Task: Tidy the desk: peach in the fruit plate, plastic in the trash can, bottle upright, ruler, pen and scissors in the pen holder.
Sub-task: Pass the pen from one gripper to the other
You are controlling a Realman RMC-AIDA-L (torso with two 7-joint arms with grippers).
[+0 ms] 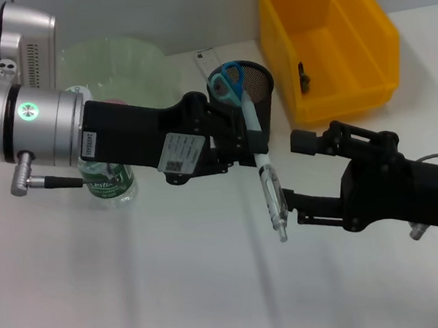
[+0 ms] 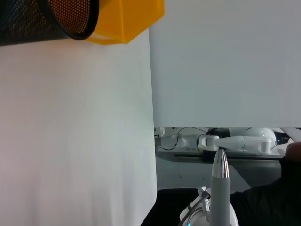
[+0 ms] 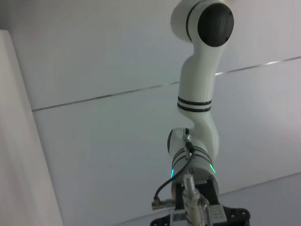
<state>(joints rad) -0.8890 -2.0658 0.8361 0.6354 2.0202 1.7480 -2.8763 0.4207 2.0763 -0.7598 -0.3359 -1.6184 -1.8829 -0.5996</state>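
Black mesh pen holder holds the scissors. Just before it, the left gripper pinches the pen. Nearby, the right gripper hovers, spread.

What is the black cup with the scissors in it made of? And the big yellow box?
The pen holder looks like black metal mesh: you can see tiny holes all over its wall. The yellow bin looks like smooth, slightly shiny molded plastic, though the pictures alone can't prove either.
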